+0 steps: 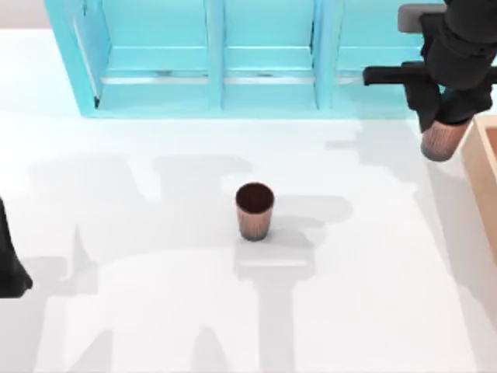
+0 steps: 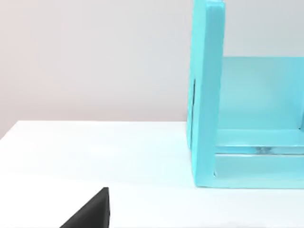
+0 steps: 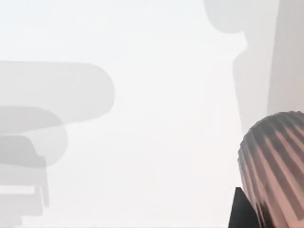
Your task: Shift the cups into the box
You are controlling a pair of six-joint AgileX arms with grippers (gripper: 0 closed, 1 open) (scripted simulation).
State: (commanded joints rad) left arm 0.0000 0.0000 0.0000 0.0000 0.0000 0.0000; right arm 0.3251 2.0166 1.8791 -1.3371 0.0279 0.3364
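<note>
Your right pincer sits at the far right of the table, just in front of the turquoise shelf, and it is clenched on one cup. That cup hangs below the pincer, lifted off the table, with its long axis running roughly up and down; its closed base and ribbed side face the overhead camera's lower edge. In the right wrist view the same cup shows its ribbed, rounded wall right beside a dark finger, over the bare white tabletop. The box lies immediately to the right of the held cup, its tan wall and orange inside cut off by the picture's edge; the cup is beside that wall, not yet over the inside. The second cup stands upright well to the left of your right pincer, near the middle of the table, mouth pointing up so you look into its dark interior. Your left arm is parked at the left edge, and you cannot tell whether its pincer is released or clenched.
</note>
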